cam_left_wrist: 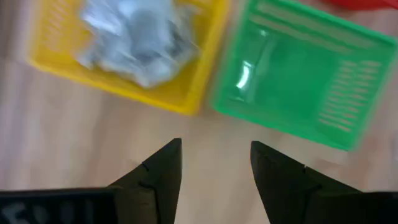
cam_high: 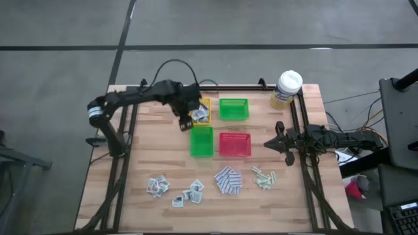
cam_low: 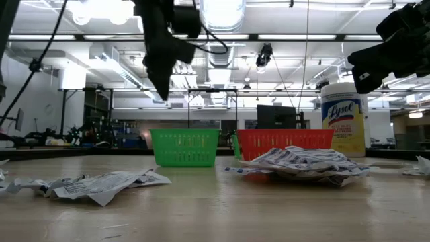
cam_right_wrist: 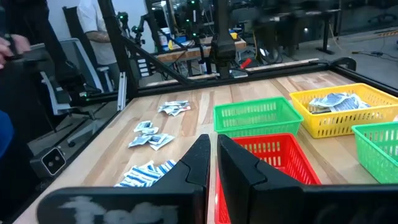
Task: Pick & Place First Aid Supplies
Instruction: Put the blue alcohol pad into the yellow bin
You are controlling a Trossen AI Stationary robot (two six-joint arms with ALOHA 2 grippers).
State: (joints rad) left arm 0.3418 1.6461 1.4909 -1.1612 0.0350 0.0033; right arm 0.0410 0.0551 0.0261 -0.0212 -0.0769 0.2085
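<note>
1. Fingers (cam_left_wrist: 163, 177) of our left gripper (cam_left_wrist: 214, 163) stand apart with nothing between them, poised above the bare wood just beside the yellow tray (cam_high: 203, 112) and the near green tray (cam_high: 202, 141).
2. We see our left gripper in the high view at the yellow tray's edge, over the table (cam_high: 130, 189).
3. Our right gripper (cam_right_wrist: 212, 163) has its fingers drawn nearly together, only a thin slit between them, and it holds nothing; it waits at the table's right side, just beside the red tray (cam_high: 234, 144).
4. We count several white-grey sachets (cam_right_wrist: 336, 102) already lying heaped in the yellow tray.
5. More white-grey sachets lie loose on the wood at the front left, in two small clusters (cam_high: 157, 186) and (cam_high: 189, 193).
6. We find the blue-and-white pads (cam_high: 228, 180) piled in front of the red tray, and the pale green strips (cam_high: 264, 177) just to their right.
7. Both green trays, the near one and the far green tray (cam_high: 234, 108), and the red tray look bare inside.
8. We note a yellow canister (cam_high: 287, 89) with a white lid standing at the back right corner.
9. Beyond the table, in the right wrist view, a person (cam_right_wrist: 93, 28) in a light shirt stands in the room.
</note>
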